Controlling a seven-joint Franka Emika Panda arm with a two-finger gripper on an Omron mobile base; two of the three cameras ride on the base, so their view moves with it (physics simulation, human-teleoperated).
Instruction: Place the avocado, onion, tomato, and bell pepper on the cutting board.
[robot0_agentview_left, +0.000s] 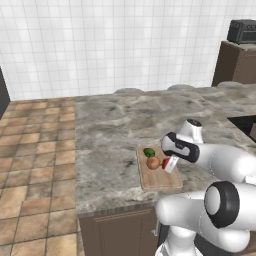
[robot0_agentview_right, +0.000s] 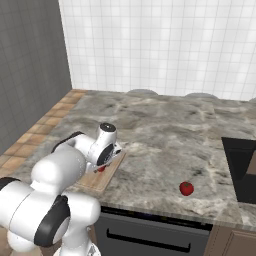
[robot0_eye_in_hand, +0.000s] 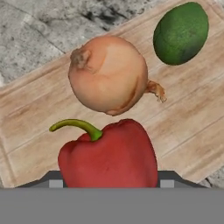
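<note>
Three vegetables at the cutting board (robot0_agentview_left: 159, 179), one tomato (robot0_agentview_right: 186, 188) apart on the counter (robot0_agentview_right: 165, 135).

One avocado (robot0_eye_in_hand: 180, 33) and one onion (robot0_eye_in_hand: 108, 74) lay on the single wooden board, close together but not touching. One bell pepper (robot0_eye_in_hand: 108, 156) sat just beside the onion, over the board, between the two dark fingertips of the gripper (robot0_agentview_left: 170, 165); the jaws stood partly apart and closed around it. The one tomato rested on the marble counter well away from the board, near the front edge.
</note>
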